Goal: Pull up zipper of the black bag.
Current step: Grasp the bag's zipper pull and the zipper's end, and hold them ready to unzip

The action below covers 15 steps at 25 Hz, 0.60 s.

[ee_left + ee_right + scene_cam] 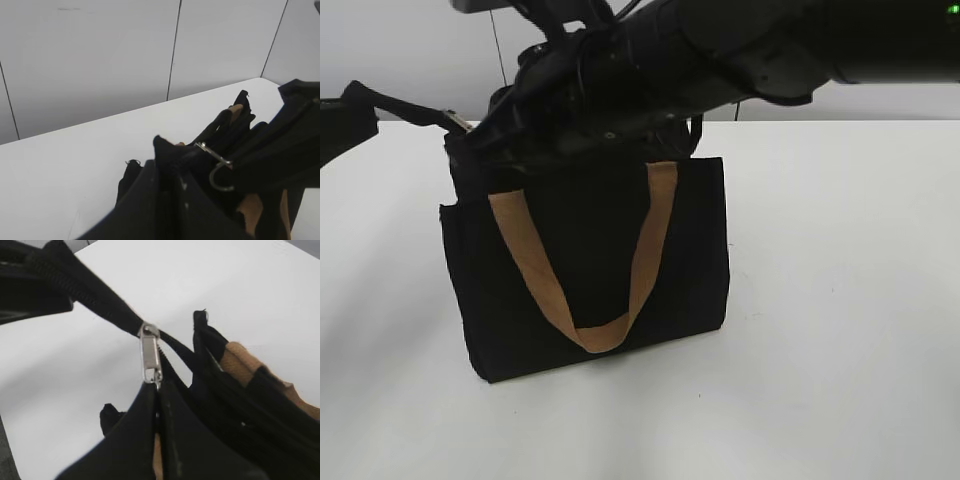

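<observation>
The black bag stands upright on the white table, one tan handle hanging down its front. Its black zipper line runs out past the bag's left end. My right arm reaches across over the bag's top. My right gripper is shut on the silver zipper pull tab, which also shows at the bag's top left corner and in the left wrist view. My left gripper is shut on the black zipper tape end, held taut to the left.
The white table surrounds the bag, with a grey panelled wall behind it. My right arm covers the bag's top edge and second handle in the exterior view.
</observation>
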### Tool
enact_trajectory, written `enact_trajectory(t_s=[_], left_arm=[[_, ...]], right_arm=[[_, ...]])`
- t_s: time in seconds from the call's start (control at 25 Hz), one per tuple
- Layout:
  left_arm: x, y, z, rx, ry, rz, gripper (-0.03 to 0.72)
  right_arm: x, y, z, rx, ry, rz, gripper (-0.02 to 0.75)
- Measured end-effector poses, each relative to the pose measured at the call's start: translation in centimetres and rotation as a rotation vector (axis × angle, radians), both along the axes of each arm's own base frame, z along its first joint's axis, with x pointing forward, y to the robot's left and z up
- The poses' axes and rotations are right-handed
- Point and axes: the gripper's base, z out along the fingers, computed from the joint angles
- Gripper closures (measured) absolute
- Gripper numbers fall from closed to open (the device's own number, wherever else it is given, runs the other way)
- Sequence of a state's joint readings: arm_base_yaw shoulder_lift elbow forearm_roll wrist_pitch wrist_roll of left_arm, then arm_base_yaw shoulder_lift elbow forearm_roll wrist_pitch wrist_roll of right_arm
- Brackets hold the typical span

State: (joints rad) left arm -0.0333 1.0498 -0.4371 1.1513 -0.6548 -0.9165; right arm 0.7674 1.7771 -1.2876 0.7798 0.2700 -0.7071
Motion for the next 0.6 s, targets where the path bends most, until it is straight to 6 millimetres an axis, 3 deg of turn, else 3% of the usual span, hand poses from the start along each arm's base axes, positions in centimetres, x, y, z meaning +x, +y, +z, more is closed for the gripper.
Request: enact_trajectory(t_s=[0.6], left_arm=[[-0.8,-0.1,0.9,0.006,-0.051,-0.012,0.669]], right_arm=[[1.7,-4.0,0.7,-0.006,0.139,-0.026,0.738]])
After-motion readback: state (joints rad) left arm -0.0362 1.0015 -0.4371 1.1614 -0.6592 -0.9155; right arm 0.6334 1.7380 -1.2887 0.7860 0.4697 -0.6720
